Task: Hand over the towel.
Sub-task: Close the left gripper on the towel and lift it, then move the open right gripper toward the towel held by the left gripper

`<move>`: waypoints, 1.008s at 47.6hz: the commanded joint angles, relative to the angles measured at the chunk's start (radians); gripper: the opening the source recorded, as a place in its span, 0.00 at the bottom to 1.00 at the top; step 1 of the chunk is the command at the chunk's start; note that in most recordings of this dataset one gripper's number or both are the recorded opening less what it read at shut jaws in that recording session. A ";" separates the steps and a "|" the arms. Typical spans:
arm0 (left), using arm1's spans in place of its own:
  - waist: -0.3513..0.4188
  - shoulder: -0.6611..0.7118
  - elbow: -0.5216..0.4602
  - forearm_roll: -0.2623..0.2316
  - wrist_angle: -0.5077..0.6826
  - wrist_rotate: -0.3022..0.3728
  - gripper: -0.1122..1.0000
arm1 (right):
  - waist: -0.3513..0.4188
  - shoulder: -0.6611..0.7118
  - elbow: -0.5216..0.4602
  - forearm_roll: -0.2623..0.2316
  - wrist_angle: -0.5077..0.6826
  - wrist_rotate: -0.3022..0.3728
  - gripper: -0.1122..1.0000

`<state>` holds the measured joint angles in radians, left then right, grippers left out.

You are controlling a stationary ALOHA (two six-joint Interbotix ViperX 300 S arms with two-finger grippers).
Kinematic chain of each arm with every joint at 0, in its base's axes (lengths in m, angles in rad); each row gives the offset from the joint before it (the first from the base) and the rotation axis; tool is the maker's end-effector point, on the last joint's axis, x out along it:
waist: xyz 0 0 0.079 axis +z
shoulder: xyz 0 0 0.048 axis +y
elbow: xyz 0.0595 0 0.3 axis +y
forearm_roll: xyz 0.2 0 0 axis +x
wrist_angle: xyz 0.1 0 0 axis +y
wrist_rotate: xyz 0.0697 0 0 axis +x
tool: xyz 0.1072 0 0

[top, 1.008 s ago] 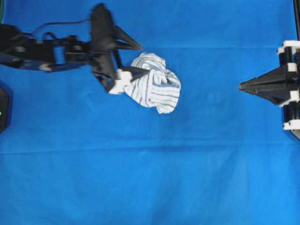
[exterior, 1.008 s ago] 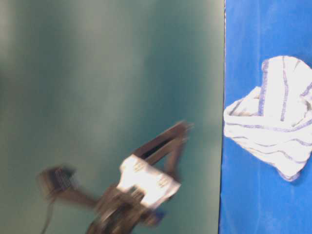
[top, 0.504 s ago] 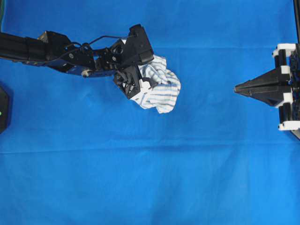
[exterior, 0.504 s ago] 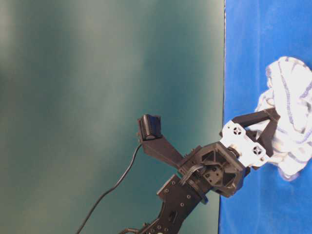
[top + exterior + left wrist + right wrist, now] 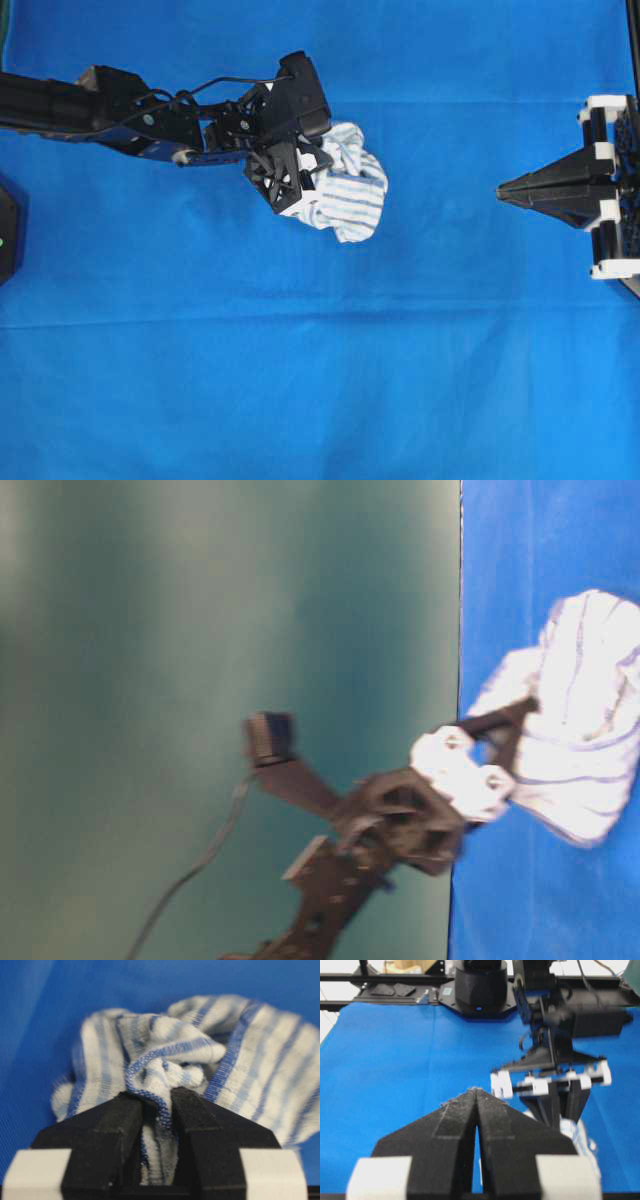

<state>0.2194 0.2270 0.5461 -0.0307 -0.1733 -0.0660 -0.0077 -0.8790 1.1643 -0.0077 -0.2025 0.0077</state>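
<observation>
Overhead: left pincer [image 5: 305, 185] sits on the left edge of the crumpled towel [image 5: 350, 190], upper middle of the blue sheet [image 5: 320, 380] covering the table; right pincer [image 5: 503, 188] is well apart at the right edge, jaws together, holding nothing. Table-level is blurred, but the towel [image 5: 585, 720] lies on the sheet with the left pincer [image 5: 515, 725] at its near edge. Left wrist: left pincer [image 5: 157, 1105] is nearly closed, pinching a fold of towel [image 5: 200, 1060]; right wrist: right pincer [image 5: 476, 1091] is closed and empty.
</observation>
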 commanded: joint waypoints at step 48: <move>-0.124 -0.509 0.037 0.005 -0.120 0.107 0.18 | -0.018 0.041 -0.008 0.021 -0.057 0.012 0.10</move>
<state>0.0982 -0.2654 0.5983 -0.0276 -0.2823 0.0414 -0.0215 -0.8498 1.1658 0.0015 -0.2347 0.0169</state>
